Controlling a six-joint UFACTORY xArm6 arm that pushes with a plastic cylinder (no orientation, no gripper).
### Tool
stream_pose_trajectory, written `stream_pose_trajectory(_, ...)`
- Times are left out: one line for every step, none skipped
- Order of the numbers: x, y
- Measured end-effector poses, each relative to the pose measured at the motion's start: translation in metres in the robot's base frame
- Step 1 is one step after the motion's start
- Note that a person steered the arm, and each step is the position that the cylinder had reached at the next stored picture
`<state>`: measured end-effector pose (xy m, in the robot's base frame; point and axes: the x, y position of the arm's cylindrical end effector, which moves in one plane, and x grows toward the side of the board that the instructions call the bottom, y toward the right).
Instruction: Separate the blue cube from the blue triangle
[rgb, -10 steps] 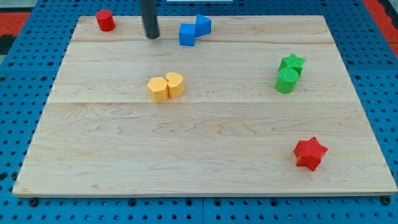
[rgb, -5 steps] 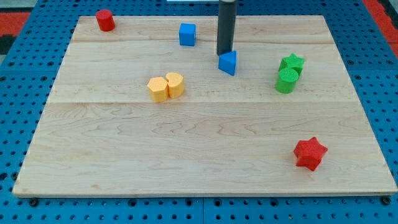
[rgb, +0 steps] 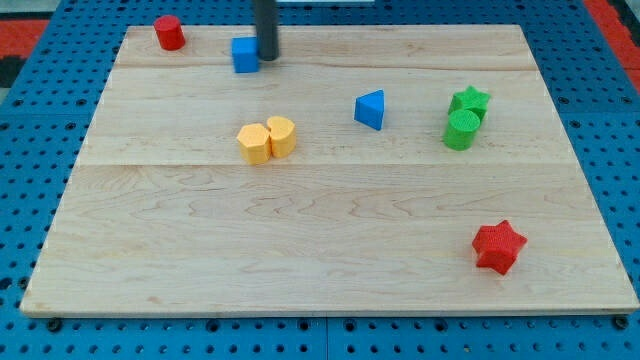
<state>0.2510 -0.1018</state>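
Now my tip (rgb: 267, 57) sits right beside the blue cube (rgb: 245, 54), on its right, at the far left, likely to push it away. No claw shows. The blue triangle (rgb: 370, 109) rests well apart, to the right. Two blue blocks, one tip.

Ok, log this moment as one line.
my tip: at blue cube, its right | blue triangle: apart, mid-board | task: separated
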Motion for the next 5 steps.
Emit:
stream_pose_trajectory(-0.009, -0.014)
stream_pose_trajectory(-0.034, -0.014)
stream_pose_trajectory(-0.034, -0.034)
stream_pose_trajectory(0.005, -0.053)
stream_pose_trajectory(0.044, -0.061)
